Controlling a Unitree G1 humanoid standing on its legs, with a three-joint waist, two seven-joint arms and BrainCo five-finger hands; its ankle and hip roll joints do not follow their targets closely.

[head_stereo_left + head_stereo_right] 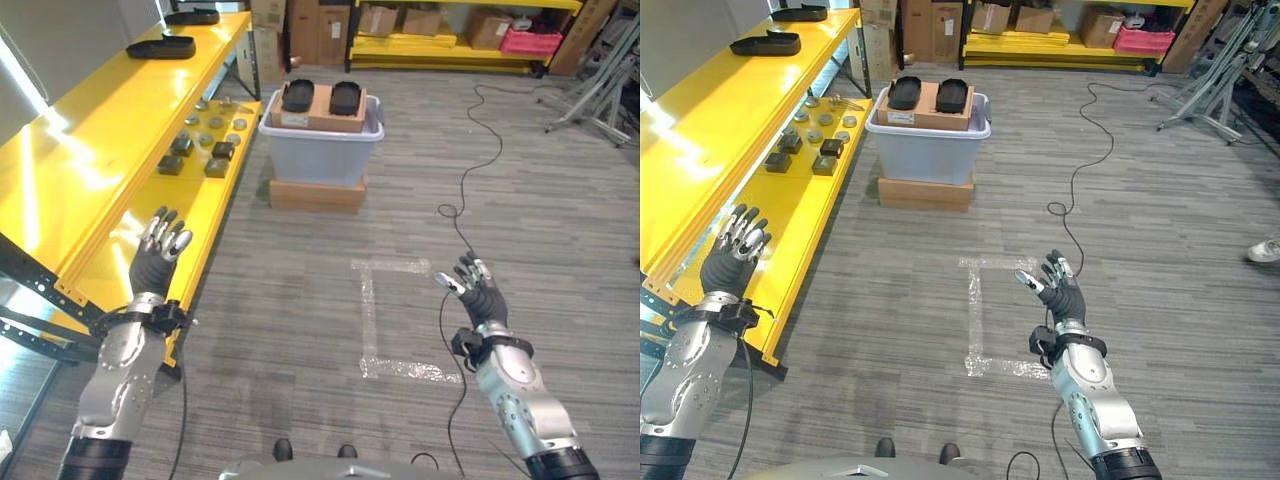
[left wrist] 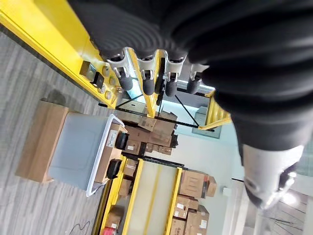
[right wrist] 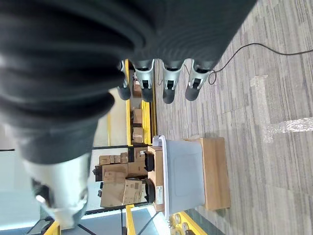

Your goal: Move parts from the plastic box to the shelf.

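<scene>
A translucent plastic box (image 1: 321,152) stands on a flat cardboard carton (image 1: 316,194) beside the yellow shelf (image 1: 110,150). Inside it lies a cardboard box (image 1: 322,108) with two black tray-like parts (image 1: 298,95) (image 1: 345,98) on top. Several small dark and round metal parts (image 1: 205,145) lie on the shelf's lower level, and two black trays (image 1: 162,47) rest on its upper level. My left hand (image 1: 157,252) hovers open over the shelf's near edge, holding nothing. My right hand (image 1: 477,290) hangs open above the floor, far from the box, and is empty.
Clear tape marks (image 1: 385,315) form a three-sided outline on the grey floor between my hands. A second yellow rack (image 1: 450,40) with cardboard boxes and a red crate (image 1: 531,41) stands at the back. Metal stands (image 1: 600,80) are at the far right, and a person's shoe (image 1: 1265,250) shows at the right edge.
</scene>
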